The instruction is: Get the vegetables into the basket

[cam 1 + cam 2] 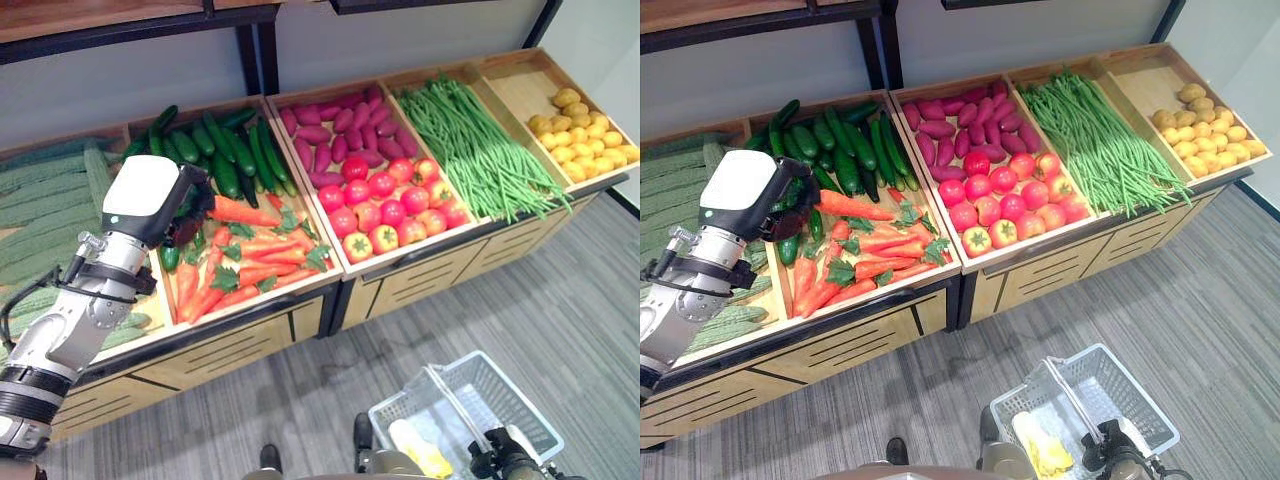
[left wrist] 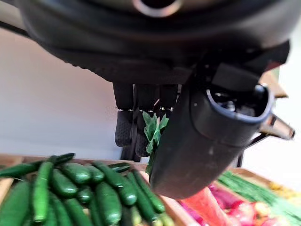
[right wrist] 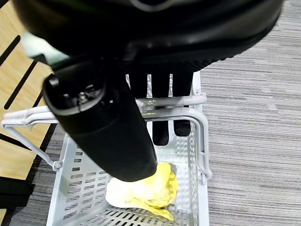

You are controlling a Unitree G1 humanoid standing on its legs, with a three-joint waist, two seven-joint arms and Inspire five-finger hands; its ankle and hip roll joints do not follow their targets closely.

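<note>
Fingers (image 2: 126, 127) of the left hand (image 1: 185, 215) curl down toward the thumb, and the green leafy top of a carrot (image 1: 243, 212) shows pinched between them in the left wrist view. That carrot juts out from the hand, orange root pointing toward the tomatoes (image 1: 392, 208), just above the carrot pile (image 1: 245, 262) in its crate (image 1: 300, 290). Behind the pile, in the same crate, lie the cucumbers (image 1: 225, 150). On the far side of the crate from the tomatoes sit ridged green gourds (image 1: 45, 205). Purple sweet potatoes (image 1: 335, 130) lie behind the tomatoes. Past the tomatoes from the crate come long green beans (image 1: 470, 145), then small yellow potatoes (image 1: 580, 135) at the end of the stand.

The right hand (image 3: 160, 117) is curled round the two white handles (image 3: 174, 101) of the basket (image 1: 520, 400), fingers hooked under them, thumb in front. The basket hangs over the grey floor (image 1: 560, 290), in front of the stand and well apart from the crate. Inside it lies something yellow (image 3: 146, 190), crumpled in look; I cannot tell what it is. The carrot in the left hand is well apart from the basket, still over the crate.
</note>
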